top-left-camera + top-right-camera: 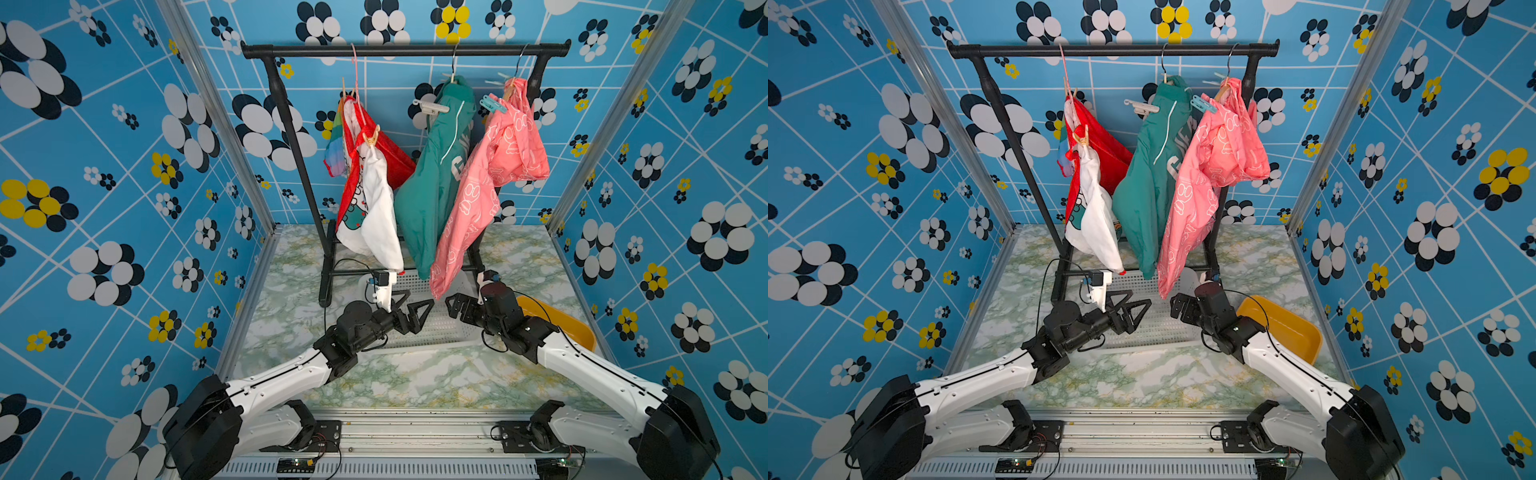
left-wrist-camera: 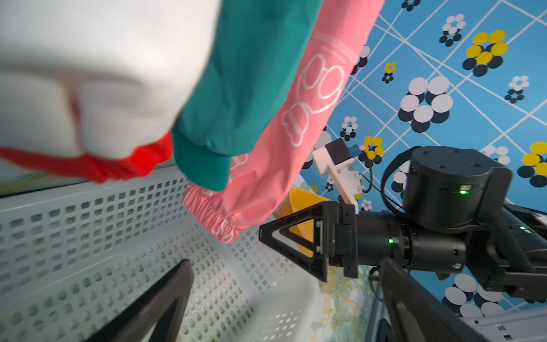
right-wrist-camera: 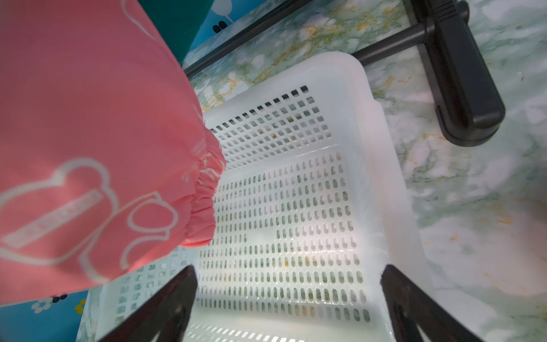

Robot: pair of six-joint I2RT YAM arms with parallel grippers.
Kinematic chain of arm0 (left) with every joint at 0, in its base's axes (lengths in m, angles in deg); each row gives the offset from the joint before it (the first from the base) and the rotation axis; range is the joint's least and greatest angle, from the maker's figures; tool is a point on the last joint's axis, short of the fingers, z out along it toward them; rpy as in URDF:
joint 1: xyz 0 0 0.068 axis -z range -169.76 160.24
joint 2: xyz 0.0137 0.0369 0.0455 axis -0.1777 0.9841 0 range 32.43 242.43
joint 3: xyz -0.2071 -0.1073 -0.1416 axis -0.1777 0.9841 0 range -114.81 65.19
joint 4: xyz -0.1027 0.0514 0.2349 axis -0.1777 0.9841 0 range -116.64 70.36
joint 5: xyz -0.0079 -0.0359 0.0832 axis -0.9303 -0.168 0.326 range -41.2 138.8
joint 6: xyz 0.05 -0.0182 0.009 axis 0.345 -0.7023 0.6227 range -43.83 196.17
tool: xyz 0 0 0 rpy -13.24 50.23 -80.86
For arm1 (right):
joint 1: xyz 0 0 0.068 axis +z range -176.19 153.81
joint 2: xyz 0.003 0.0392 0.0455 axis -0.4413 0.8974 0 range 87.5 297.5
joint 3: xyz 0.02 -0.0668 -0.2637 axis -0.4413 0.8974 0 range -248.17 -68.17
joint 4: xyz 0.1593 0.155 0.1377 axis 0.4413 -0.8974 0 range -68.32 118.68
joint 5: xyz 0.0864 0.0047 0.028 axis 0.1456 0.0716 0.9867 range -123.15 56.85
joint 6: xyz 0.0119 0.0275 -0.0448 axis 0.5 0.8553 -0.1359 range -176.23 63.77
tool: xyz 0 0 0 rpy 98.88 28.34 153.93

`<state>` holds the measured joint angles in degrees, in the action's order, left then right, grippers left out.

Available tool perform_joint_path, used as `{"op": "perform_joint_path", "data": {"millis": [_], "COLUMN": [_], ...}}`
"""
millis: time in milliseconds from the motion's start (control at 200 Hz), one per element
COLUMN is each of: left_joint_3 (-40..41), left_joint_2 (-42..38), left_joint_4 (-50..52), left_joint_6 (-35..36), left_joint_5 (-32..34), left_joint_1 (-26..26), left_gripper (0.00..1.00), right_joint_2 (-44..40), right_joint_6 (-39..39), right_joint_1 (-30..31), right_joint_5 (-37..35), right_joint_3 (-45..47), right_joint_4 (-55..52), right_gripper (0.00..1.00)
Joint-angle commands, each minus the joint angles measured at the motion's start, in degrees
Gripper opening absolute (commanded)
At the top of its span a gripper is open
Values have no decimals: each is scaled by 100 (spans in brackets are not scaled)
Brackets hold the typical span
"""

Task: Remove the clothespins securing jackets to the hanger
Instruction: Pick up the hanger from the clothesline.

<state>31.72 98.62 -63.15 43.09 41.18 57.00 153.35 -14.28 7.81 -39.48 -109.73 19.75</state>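
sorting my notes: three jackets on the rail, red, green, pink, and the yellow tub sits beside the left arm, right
Not quite: the yellow tub sits beside the right arm, not the left, as both top views show. The red jacket, green jacket and pink jacket do hang on the rail.

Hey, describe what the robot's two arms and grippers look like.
The left arm and right arm have white shells with black joints. The left gripper and right gripper carry black triangular open-frame fingers, with white camera brackets and thin black cables.

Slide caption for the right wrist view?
Open right gripper over the white perforated plastic basket, pink printed jacket sleeve hanging alongside.
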Motion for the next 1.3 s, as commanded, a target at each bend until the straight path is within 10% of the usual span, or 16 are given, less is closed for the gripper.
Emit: {"op": "perform_joint_path", "data": {"millis": [0,560,954,1094,1294], "left_joint_3": [-44,-291,-1880,-2261,-3493], "left_joint_2": [-20,-106,-1349,-1921,-1269], "left_joint_4": [76,463,3713,4331,4307], "left_joint_6": [248,697,1633,2204,2980], "left_joint_5": [-17,-463,403,1611,1804], "left_joint_1": [61,47,103,89,-724], "left_gripper": [100,99,88,92,91], "right_joint_2": [-116,-188,-458,-459,-449], "right_joint_6": [109,71,-1645,-1935,-2259], "right_joint_1": [19,12,15,10,10], "right_joint_5": [-139,-108,-1798,-2012,-1867], "right_joint_3": [-48,-9,-1158,-1343,-1495], "right_joint_4": [-116,140,-762,-678,-501], "right_gripper": [99,99,98,98,96]}}
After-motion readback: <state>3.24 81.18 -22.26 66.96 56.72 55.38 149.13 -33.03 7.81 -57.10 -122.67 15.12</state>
